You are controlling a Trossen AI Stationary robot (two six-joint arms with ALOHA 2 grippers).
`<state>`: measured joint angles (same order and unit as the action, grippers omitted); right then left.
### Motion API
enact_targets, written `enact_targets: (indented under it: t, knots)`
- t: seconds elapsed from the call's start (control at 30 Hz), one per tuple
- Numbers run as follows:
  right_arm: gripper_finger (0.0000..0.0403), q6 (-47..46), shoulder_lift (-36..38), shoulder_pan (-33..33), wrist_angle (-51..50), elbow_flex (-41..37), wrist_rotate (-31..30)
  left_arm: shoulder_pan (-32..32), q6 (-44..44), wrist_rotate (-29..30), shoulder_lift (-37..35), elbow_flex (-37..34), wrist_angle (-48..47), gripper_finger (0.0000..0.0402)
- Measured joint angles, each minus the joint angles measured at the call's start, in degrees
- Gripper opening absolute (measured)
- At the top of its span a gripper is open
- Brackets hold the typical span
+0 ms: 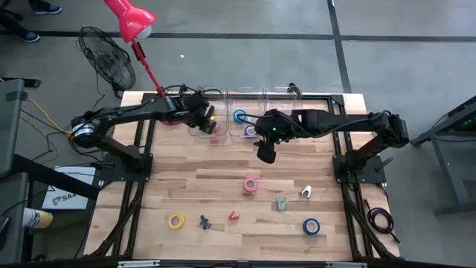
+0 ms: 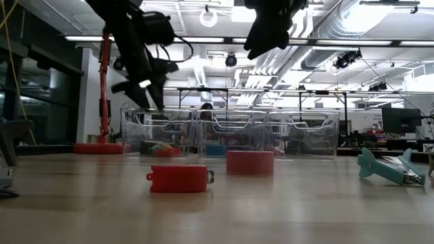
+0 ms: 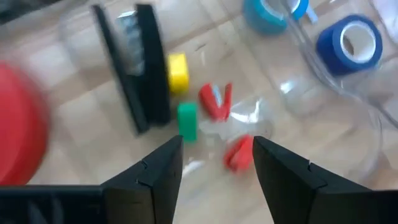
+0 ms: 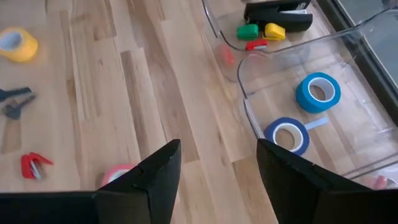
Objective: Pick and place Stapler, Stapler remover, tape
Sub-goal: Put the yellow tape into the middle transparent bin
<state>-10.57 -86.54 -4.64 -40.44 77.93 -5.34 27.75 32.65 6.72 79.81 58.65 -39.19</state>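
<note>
My left gripper (image 3: 217, 143) (image 1: 207, 119) hangs open over the left clear bin (image 3: 292, 118) at the table's far edge. In that bin lie a black stapler (image 3: 140, 68), yellow (image 3: 178, 71) and green (image 3: 186, 119) pieces, a red staple remover (image 3: 216, 101) and a small red piece (image 3: 238, 153) below the fingertips. The middle bin holds two blue tape rolls (image 4: 318, 92) (image 4: 287, 134). My right gripper (image 4: 217, 146) (image 1: 265, 154) hangs open above the table beside that bin, holding nothing. A pink tape roll (image 1: 251, 184) lies flat on the table.
On the near half of the table lie a yellow tape roll (image 1: 175, 221), a dark staple remover (image 1: 204, 222), a red staple remover (image 1: 233, 216), a teal staple remover, a white piece (image 1: 306, 192) and a blue tape roll (image 1: 311, 226). A red lamp (image 1: 130, 21) stands at the far left.
</note>
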Motion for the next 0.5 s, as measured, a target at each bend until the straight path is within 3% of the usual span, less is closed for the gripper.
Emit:
enact_targets:
  t: [0.13,0.3,0.5]
  knots:
    - [0.0201,2.1,0.0,0.0,-1.8,0.0,-0.2,-2.1,-2.2,-4.8,-5.0,0.4,-7.7,0.0172]
    - [0.0201,5.6,0.0,-0.7,-2.3,0.0,-0.1,-8.9,-1.7,-7.5,-11.5,0.4,-19.0,0.0157]
    - [0.0201,10.7,0.0,-2.7,-2.2,0.0,-0.1,-20.7,10.6,-7.4,-17.1,0.4,-24.8,0.0151]
